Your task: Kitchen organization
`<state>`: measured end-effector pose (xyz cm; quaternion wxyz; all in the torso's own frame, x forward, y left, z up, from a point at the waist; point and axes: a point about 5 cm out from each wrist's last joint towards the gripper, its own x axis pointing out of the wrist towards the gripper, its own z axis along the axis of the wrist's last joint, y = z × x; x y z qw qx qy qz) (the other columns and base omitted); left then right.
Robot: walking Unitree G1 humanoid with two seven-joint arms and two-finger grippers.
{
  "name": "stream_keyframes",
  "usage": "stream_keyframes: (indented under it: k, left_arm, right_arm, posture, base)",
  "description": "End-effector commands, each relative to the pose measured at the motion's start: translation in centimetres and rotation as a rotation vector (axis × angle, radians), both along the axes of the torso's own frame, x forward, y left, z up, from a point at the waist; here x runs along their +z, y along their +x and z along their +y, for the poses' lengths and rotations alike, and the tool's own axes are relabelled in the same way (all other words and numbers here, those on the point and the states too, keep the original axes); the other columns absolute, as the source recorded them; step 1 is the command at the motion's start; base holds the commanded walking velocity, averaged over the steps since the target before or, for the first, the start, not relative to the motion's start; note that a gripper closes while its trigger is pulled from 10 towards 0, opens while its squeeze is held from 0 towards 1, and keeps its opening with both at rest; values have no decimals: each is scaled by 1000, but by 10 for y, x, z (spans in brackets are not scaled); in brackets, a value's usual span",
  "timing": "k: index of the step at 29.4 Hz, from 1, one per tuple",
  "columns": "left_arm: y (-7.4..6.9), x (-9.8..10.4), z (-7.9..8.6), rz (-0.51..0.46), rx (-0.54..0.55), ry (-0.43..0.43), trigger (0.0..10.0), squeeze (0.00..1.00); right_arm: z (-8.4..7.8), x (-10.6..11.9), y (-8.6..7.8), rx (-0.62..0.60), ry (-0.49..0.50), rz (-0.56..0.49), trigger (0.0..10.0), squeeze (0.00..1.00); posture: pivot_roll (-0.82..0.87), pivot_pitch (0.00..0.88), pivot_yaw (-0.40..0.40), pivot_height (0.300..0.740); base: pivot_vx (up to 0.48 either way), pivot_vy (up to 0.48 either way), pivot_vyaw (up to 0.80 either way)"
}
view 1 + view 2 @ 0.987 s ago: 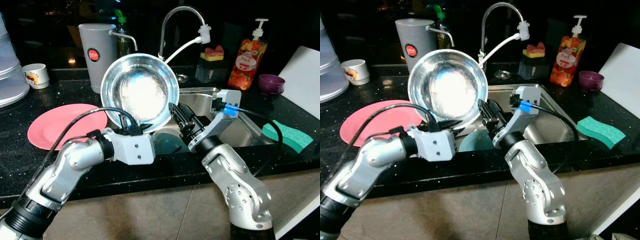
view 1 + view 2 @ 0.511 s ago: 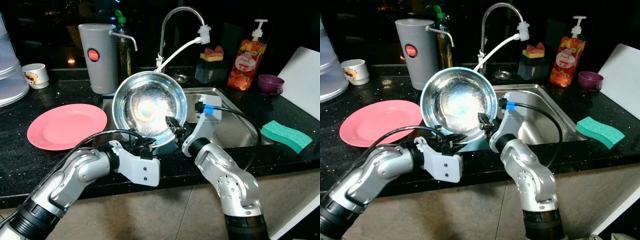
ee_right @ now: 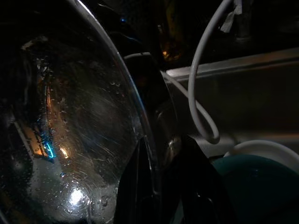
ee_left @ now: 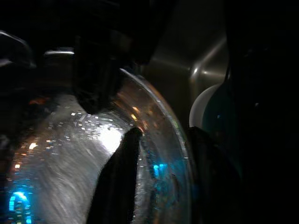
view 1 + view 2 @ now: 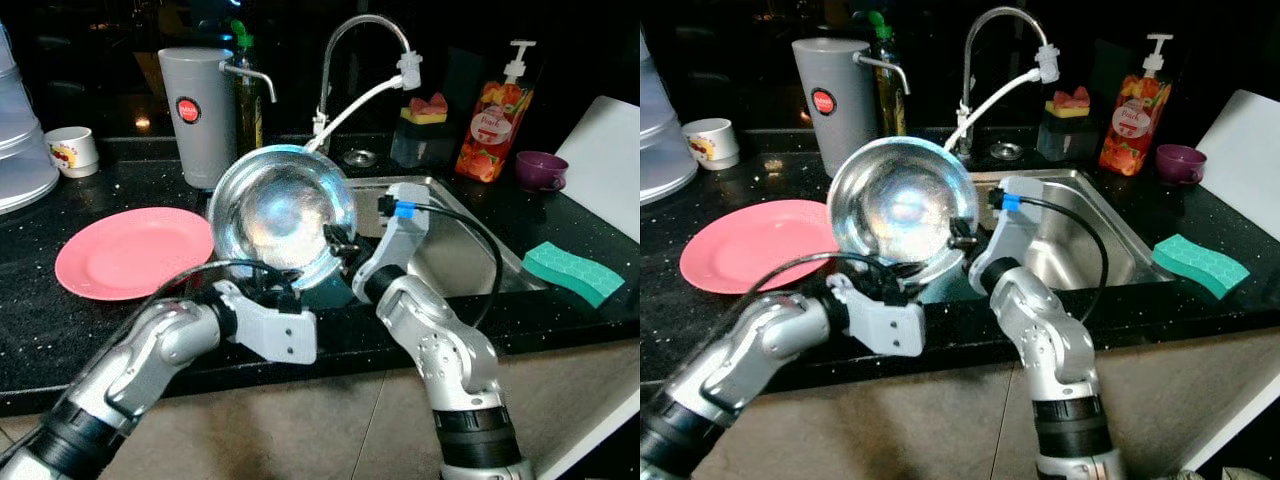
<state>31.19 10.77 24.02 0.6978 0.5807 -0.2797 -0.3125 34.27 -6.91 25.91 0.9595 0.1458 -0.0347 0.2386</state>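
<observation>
1. The left gripper pinches the bottom edge of the shiny metal bowl. In the left wrist view, one black finger lies inside the bowl and the other sits outside the rim. It is clamped on the bowl.
2. The right gripper pinches the bowl's edge too, on the right side. In the right wrist view, the rim runs between its two fingers. So both grippers grip the same bowl.
3. The bowl is up in the air, tipped on its side. Its open face looks toward the robot. It hangs over the front left corner of the sink. Little water drops sit on the inside of it.
4. Down in the sink, under the bowl, lies a teal dish with a white rim.
5. A pink plate rests on the black counter to the left. A gray jug stands behind it. The tap curves over the sink. A soap bottle, a purple cup and a green sponge are on the right.
6. I think the robot is lowering the wet bowl over the sink.
7. Next, it likely needs to carry the bowl to a spot on the counter. It should hold tight, because a wet rim can slip.
</observation>
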Motion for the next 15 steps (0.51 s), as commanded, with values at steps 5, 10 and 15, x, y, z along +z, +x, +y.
stream_keyframes:
  k: [5, 10, 15]
  left_arm:
    - [-1, 22, 0, -114, 17, -93, 10000, 0]
    - [-3, 26, 6, -115, 33, -120, 10000, 0]
    - [-6, 25, 12, 6, 46, -197, 10000, 0]
  right_arm:
    - [9, -17, 3, 27, -47, 59, 2863, 0]
    - [1, -20, 12, -71, -93, 43, 10000, 0]
    - [-13, -21, 25, -200, -143, 24, 10000, 0]
  posture:
    - [105, 106, -69, 740]
    - [105, 108, -68, 740]
    - [105, 109, -63, 740]
  base:
    - [0, 0, 0]
    - [0, 0, 0]
    - [0, 0, 0]
